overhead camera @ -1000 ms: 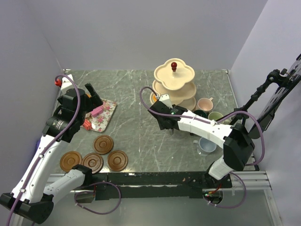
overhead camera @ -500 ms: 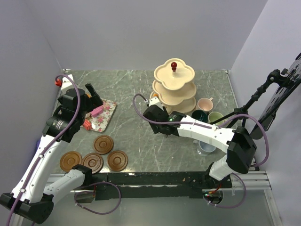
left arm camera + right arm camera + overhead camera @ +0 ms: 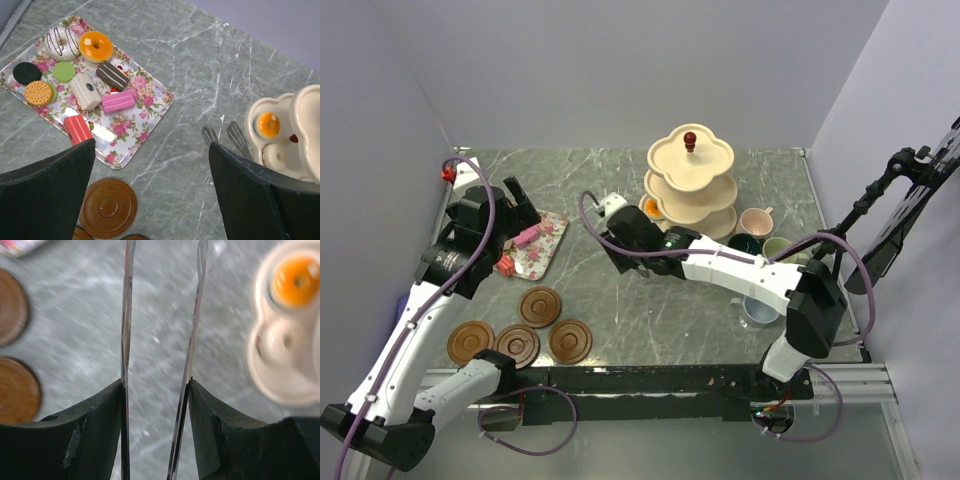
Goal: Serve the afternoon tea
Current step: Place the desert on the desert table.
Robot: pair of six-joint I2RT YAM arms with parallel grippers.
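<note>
The thin metal tongs are gripped by the right claw. Their two blades are pressed against the inner faces of its fingers and stand apart, with nothing between them. This claw is held over the bare bench, between the three-tier stand and the floral tray. The left claw is spread wide and is empty, and it hangs near the tray.

Most of the small cakes are seen on the tray. An orange cake and a white ring cake are already laid on the lowest tier of the stand. The saucers are grouped at the near left of the bench, and the mugs are standing to the right of the stand, well apart from them.

The step in hand is judged to be the fetching of a next cake with the tongs. It is done well if one cake at the open side of the tray is chosen, for example the pink cake. The blades should be placed along its two long sides and lowered almost to the tray, and only then squeezed gently, so that the cake is not crushed and the tray is not pushed. The left arm should be given room.
</note>
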